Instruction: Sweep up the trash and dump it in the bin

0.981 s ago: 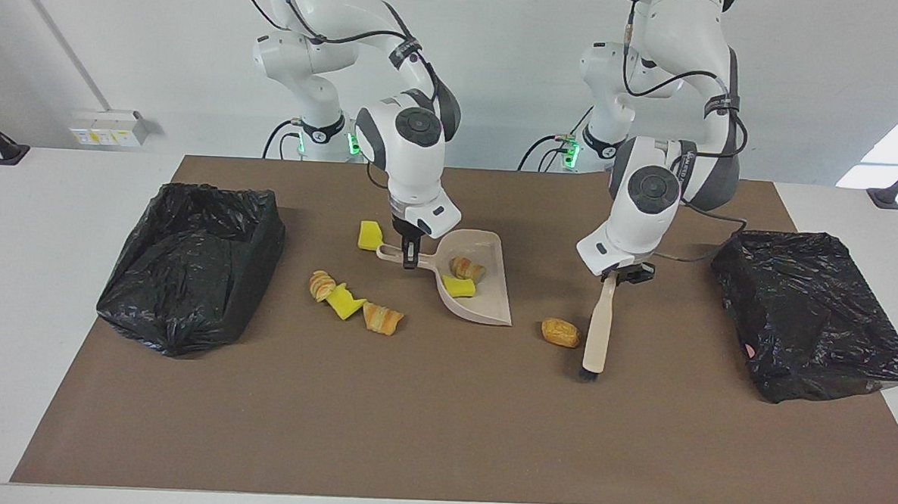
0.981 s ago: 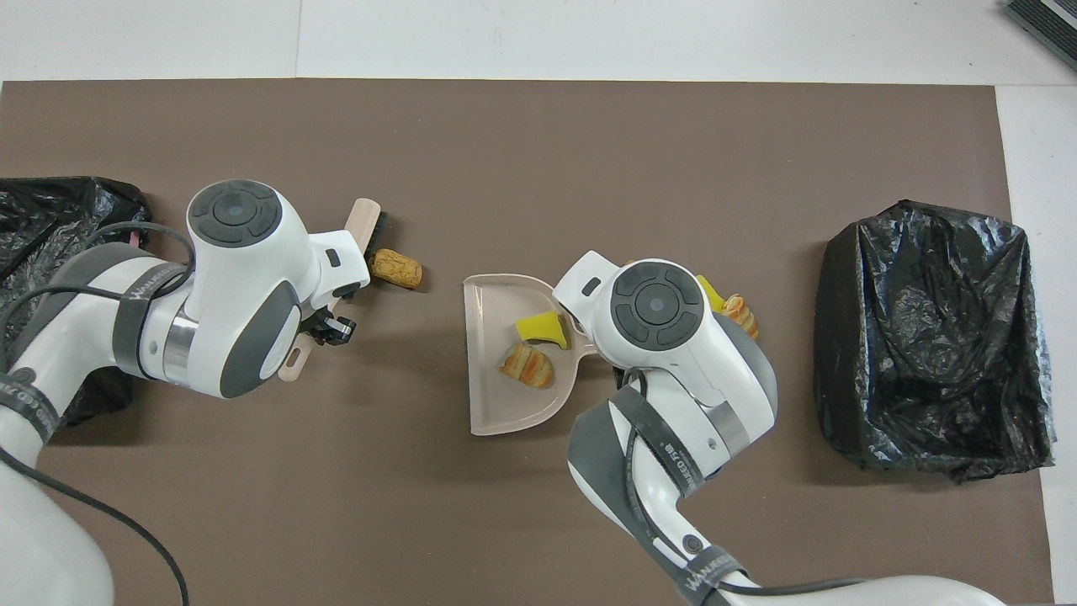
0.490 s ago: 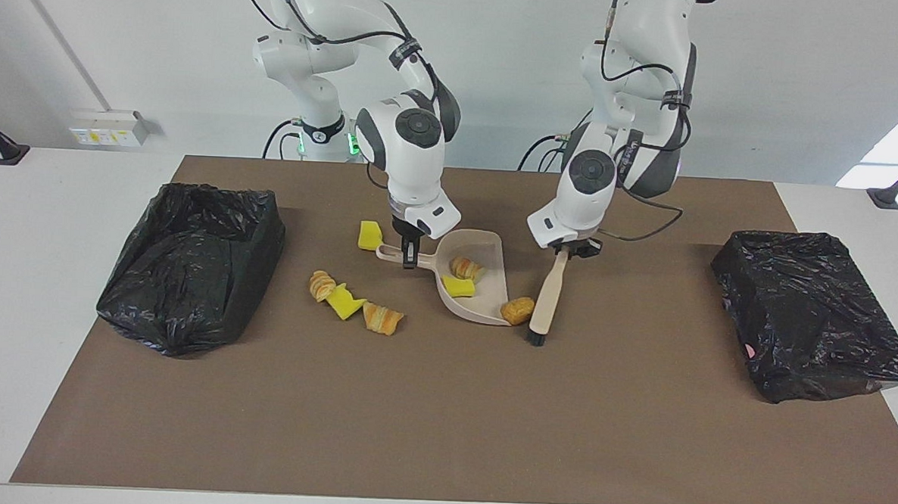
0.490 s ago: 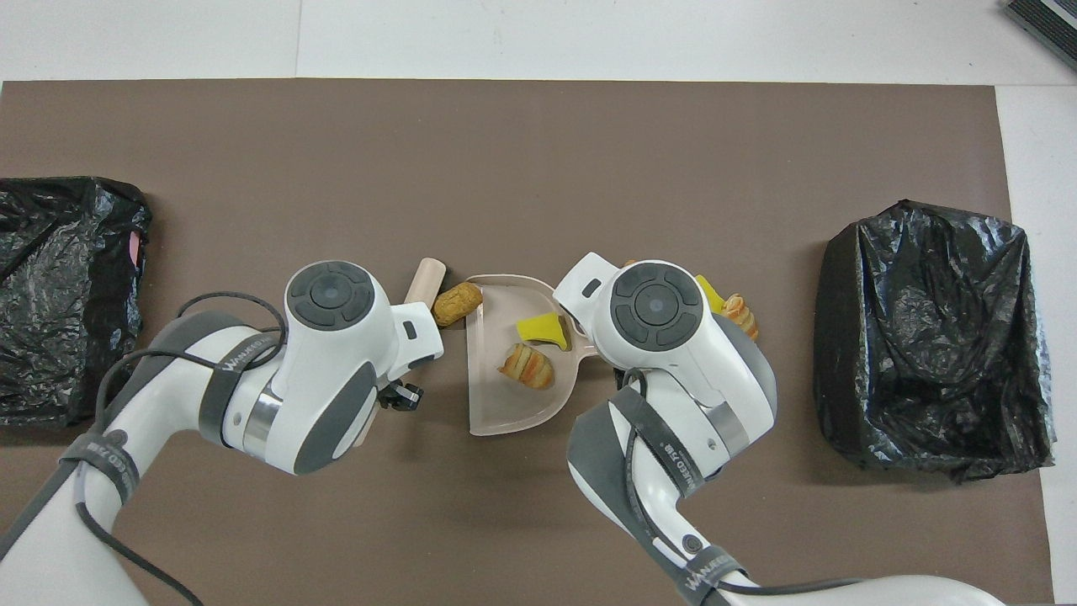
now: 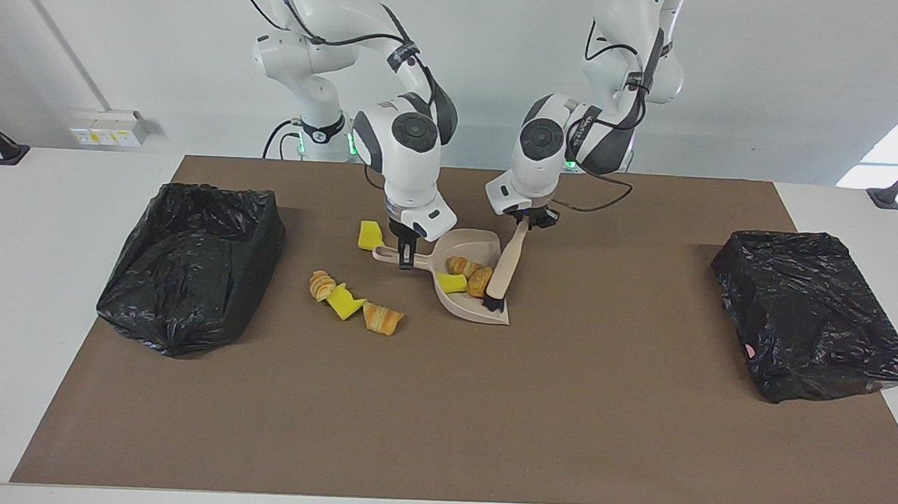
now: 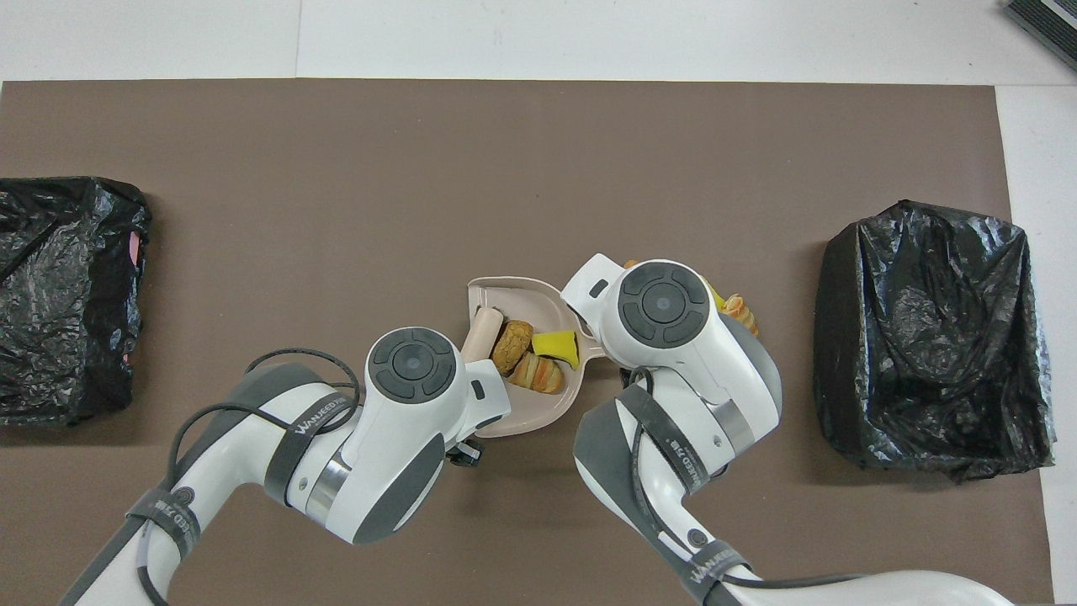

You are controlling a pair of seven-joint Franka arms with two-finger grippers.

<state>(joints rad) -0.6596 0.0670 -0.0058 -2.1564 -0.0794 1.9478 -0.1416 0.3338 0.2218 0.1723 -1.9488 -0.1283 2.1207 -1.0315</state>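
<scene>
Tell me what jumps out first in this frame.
Mid-mat, the left pincer holds a brush inside the dustpan, whose handle the right pincer grips; three scraps lie in it. Four more scraps lie on the mat toward the right arm's end. A black-lined bin stands at each end.

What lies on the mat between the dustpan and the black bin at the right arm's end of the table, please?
In the facing view, four loose bits lie between the dustpan and that bin: two bread pieces and two yellow wedges.
</scene>
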